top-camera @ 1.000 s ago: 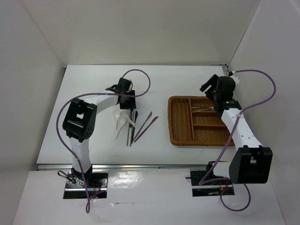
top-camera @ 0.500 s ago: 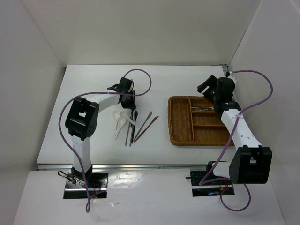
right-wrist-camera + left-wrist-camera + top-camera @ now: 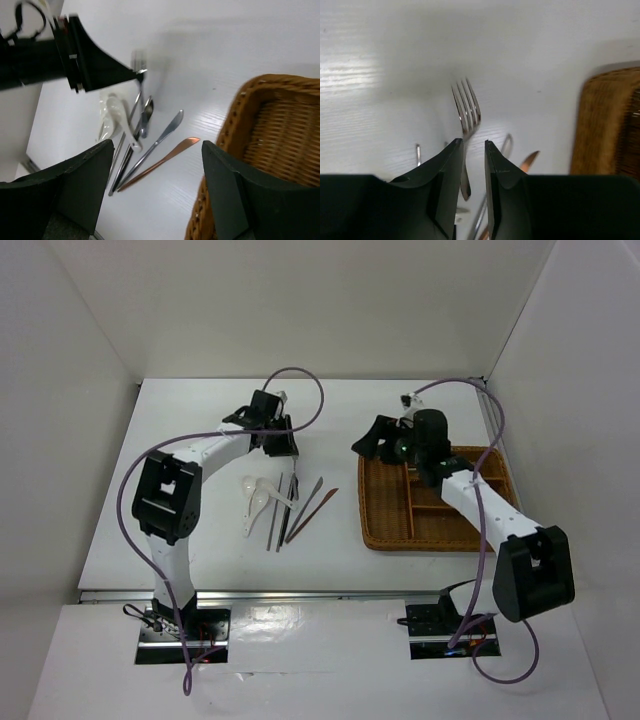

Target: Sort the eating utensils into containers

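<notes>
WORKTOP, MID-SORT: The left gripper holds a silver metal fork clenched by its handle above the white worktop, toward the far edge and left of centre, with the tines jutting well beyond the narrow jaws. The pinch looks slight, so the fork could swivel or slip free on the carry across. The right gripper, spread wide and empty, hovers by the far-left corner of the brown woven wicker rectangular tray, on the likely route, where the two arms could clash. The tray sits near the right edge of the worktop. Its long slot along the left side and its shorter compartments toward the near edge appear bare. Its far compartments are mostly hidden behind the right arm, and what they hold cannot be told. Three white short spoons, thin dark chopsticks and a reddish-brown stick lie unsorted left of centre.
</notes>
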You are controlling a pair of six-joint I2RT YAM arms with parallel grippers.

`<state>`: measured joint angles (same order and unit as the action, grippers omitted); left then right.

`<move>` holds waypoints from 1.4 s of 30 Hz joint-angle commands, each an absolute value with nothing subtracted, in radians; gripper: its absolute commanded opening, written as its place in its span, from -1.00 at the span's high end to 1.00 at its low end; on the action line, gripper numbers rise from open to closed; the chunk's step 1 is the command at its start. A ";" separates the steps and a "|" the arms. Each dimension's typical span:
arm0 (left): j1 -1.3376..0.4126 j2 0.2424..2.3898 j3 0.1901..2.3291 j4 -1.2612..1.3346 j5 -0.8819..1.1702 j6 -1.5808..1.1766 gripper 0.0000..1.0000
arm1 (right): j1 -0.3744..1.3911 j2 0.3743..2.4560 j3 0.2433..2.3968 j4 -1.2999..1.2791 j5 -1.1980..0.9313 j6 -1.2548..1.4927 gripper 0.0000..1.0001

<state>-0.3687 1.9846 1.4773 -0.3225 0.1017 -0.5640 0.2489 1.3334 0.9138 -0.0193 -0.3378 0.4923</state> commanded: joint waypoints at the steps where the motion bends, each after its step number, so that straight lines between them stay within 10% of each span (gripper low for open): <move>1: -0.364 1.894 1.534 -0.284 0.199 -0.620 0.68 | 0.327 1.370 0.973 0.072 -0.374 0.433 -0.58; 12: -0.364 1.804 1.502 -0.229 0.310 -0.684 0.64 | 0.508 1.503 1.074 0.109 -0.282 0.374 -0.58; 27: -0.406 2.014 1.555 -0.103 0.546 -0.332 -0.08 | 0.431 1.203 0.947 -0.081 0.152 0.499 -0.58; 42: -0.540 2.189 1.673 -0.114 0.486 -0.145 -0.09 | 0.238 1.086 0.927 -0.225 0.233 0.532 -0.67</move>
